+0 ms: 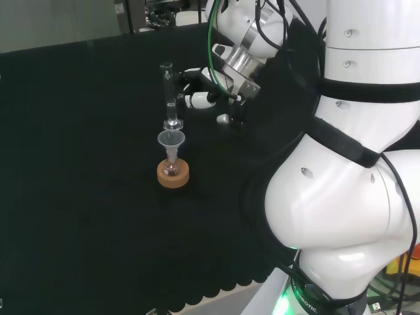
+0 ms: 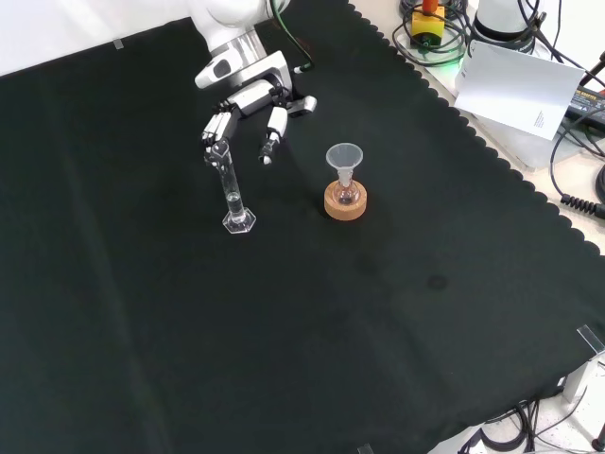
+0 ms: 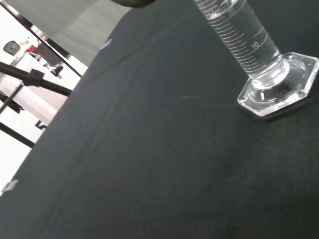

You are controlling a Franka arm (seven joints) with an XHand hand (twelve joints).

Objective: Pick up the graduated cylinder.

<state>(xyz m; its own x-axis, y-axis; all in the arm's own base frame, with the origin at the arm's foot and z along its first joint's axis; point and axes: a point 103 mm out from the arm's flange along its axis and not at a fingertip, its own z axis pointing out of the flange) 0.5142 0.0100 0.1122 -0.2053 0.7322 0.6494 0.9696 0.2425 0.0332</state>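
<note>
Head view: the cylinder (image 1: 168, 95) stands upright on the black cloth (image 1: 79, 164), just behind a funnel (image 1: 172, 140) stuck in a little flask (image 1: 172, 167) on a cork ring (image 1: 173, 174), and the hand (image 1: 197, 88) hangs right beside the cylinder's upper part with its fingers loosely spread, not wrapped round anything as far as I can see. Front view: the hand (image 2: 248, 106) comes in from the top, fingers (image 2: 216, 128) relaxed and pointing down by the cylinder's (image 2: 233, 189) top, maybe brushing it but can't tell, while the funnel (image 2: 344, 158) and ring (image 2: 345, 200) sit off to its right. Wrist view: up close you get the cylinder's (image 3: 239, 32) marked tube and its six-sided foot (image 3: 279, 87) flat on the cloth (image 3: 149, 164).
</note>
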